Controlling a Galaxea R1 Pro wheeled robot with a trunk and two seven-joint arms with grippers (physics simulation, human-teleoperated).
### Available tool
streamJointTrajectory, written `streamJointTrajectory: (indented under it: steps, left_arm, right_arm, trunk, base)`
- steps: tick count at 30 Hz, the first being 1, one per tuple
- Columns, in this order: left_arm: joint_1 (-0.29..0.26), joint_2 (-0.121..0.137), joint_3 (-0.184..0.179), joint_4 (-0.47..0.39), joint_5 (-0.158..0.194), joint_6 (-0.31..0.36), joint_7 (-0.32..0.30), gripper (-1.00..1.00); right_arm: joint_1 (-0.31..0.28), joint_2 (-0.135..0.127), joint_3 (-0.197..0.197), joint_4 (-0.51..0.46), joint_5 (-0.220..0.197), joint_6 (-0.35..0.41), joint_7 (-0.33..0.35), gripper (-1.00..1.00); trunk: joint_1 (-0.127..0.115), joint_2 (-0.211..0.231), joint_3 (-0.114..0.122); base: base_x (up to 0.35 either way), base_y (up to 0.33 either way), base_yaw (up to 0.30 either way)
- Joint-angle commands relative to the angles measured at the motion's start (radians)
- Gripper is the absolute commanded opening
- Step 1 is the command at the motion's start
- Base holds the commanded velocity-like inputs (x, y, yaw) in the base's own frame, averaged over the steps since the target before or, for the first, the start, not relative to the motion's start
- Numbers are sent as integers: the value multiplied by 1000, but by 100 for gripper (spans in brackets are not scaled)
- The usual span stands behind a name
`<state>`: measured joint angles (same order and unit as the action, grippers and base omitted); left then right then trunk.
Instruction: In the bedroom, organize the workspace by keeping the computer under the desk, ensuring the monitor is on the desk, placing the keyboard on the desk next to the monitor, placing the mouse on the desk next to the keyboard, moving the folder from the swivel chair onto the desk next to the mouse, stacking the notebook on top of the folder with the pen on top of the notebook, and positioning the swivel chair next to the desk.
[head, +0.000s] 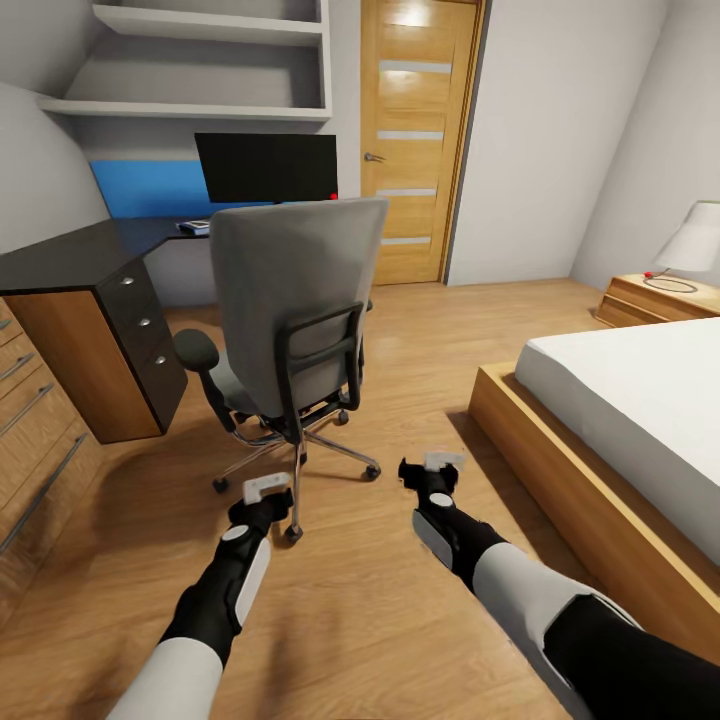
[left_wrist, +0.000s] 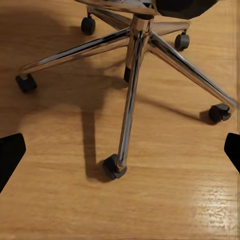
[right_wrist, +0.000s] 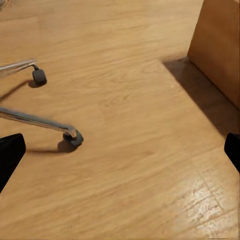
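The swivel chair (head: 295, 300) stands mid-room with its grey backrest toward me, hiding the seat and the folder. Its chrome base (left_wrist: 132, 75) and a castor (left_wrist: 114, 167) lie just ahead of my left gripper (head: 268, 490), which is open and empty. My right gripper (head: 432, 465) is also open, over bare floor beside another castor (right_wrist: 73, 138). The monitor (head: 266, 166) stands on the black desk (head: 70, 255) at the back left. A small flat item (head: 195, 227) lies left of the monitor, too small to name. Computer, keyboard, mouse, notebook and pen cannot be made out.
A light wooden dresser (head: 30, 420) lines the left edge, next to the desk's drawer unit (head: 145, 335). The bed (head: 620, 400) with its wooden frame (right_wrist: 220, 45) fills the right. An oak door (head: 415, 140) is at the back, a nightstand with a lamp (head: 660, 290) far right.
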<state>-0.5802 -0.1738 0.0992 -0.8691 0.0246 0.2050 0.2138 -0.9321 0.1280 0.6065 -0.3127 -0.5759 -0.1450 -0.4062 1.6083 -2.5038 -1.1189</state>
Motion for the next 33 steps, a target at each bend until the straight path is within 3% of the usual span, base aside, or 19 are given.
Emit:
streamJointTrajectory:
  steps: [1, 5, 8, 18, 31, 33]
  left_arm:
    - [0, -1, -8, -6, 6, 9, 2, 100]
    - [0, -1, -19, -21, 17, 14, 1, 100]
    - [0, -1, -32, -27, 28, 16, -1, 100]
    - [0, -1, -91, -31, 83, 17, -8, 100]
    - [0, -1, -132, -26, 90, 14, -13, 100]
    - [0, -1, -156, -24, 90, 11, -12, 100]
  right_arm:
    - [-27, -2, -23, 12, -21, 32, -2, 100]
    - [-58, -7, -81, 41, -37, 82, 8, 100]
    - [-66, -6, -97, 52, -40, 96, 25, 100]
    - [-72, 3, -104, 63, -33, 102, 61, 100]
    - [-71, 5, -104, 63, -32, 78, 70, 100]
    - [-70, 4, -105, 63, -32, 75, 70, 100]
  trunk:
    - [0, 0, -1]
    - [0, 0, -1]
    - [0, 0, -1]
    - [0, 0, -1]
    - [0, 0, -1]
    - [-1, 0, 3]
  base:
    - [0, 0, 0]
    - [0, 0, 0]
    - [0, 0, 0]
    - [0, 0, 0]
    - [0, 0, 0]
    - [0, 0, 0]
